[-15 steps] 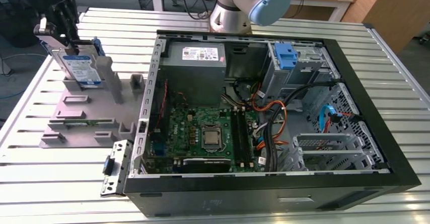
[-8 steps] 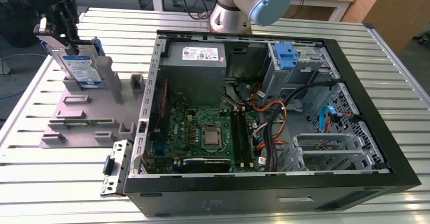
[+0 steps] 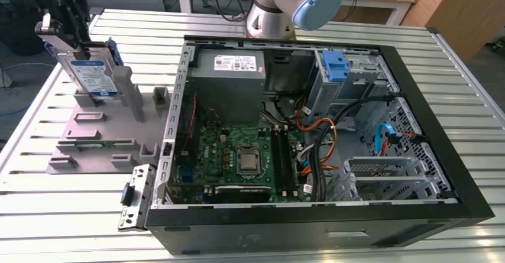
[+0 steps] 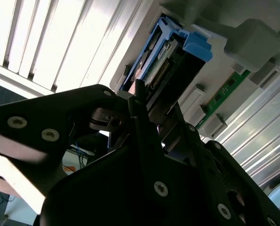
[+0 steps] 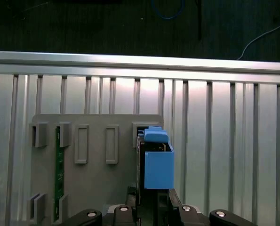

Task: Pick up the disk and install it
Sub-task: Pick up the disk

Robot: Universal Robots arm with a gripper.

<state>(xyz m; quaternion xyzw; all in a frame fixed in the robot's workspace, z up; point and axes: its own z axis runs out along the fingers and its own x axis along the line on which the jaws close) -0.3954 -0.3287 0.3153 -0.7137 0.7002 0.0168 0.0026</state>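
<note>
The pincer (image 3: 70, 38) pinches the upper edge of the disk (image 3: 93, 77). The disk stands upright in the grey holder (image 3: 94, 127), far on the exterior view's left of the worktop (image 3: 63, 204) and well apart from the open computer case (image 3: 442, 127). I think the grip takes only the edge, so the disk could tilt or slip. Its blue side rails (image 5: 157, 167) could also catch in the holder's slot, and the loose cables (image 3: 316, 133) in the case may snag it.

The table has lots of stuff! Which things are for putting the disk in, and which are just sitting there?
For the job: disk, gripper at its top, open computer case.
Just sitting there: green memory stick in the grey holder, power supply, blue latch.
</note>
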